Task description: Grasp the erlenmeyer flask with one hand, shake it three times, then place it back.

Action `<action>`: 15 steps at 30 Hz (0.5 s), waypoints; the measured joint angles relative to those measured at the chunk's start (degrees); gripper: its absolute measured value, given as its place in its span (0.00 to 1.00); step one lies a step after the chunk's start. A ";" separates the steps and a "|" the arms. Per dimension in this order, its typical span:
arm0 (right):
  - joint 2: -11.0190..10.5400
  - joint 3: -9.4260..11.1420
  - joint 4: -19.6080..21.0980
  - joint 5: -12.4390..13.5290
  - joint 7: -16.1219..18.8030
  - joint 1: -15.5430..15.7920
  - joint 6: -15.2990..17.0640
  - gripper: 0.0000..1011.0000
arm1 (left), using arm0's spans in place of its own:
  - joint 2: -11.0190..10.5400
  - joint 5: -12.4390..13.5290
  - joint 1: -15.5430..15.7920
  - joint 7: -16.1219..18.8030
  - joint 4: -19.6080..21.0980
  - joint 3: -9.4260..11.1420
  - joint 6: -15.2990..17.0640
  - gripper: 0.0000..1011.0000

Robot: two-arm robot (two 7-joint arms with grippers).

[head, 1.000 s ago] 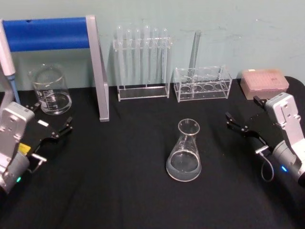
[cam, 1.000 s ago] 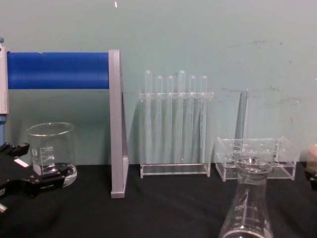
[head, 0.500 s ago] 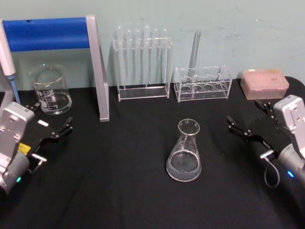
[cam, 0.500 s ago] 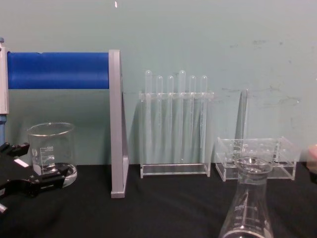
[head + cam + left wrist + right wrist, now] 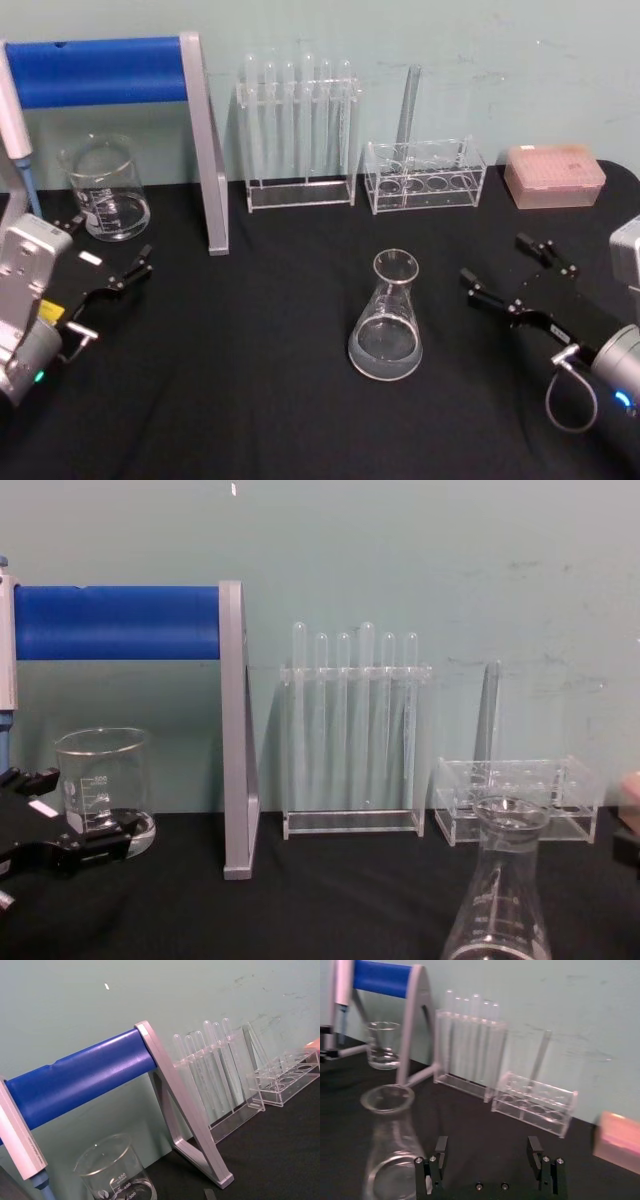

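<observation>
Right end effector (image 5: 493,257) gapes wide, empty, near the erlenmeyer flask (image 5: 386,318).

Seen from the head, the arm behind the right tool (image 5: 495,258) is cut off by the frame's edge, as is the arm behind the left tool (image 5: 108,238). The pipette (image 5: 14,120) beyond the left tool is cropped at the edge, its lower end hidden behind that arm. From the chest, the erlenmeyer flask (image 5: 505,880) loses its base to the lower edge, and a finger of the left tool covers the foot of the glass beaker (image 5: 100,780). From the right wrist, the erlenmeyer flask beside the right tool is blurred and its graduations unreadable. The pink tip box (image 5: 617,1142) beyond is a cropped blur.
</observation>
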State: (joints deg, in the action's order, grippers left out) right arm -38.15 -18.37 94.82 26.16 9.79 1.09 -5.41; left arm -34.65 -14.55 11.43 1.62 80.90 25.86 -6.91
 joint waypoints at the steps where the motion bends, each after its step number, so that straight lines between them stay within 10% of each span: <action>1: 0.02 0.01 0.53 0.47 1.00 0.39 0.10 0.99 | 0.00 0.00 0.00 0.00 0.00 0.00 0.00 0.99; 15: 1.26 -1.92 2.97 -0.57 7.07 1.40 0.13 0.99 | 0.00 0.00 0.00 0.00 0.00 0.00 0.00 0.99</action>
State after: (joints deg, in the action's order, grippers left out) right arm -36.89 -20.29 97.79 25.59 16.86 2.49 -5.27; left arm -34.65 -14.55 11.43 1.62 80.90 25.86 -6.91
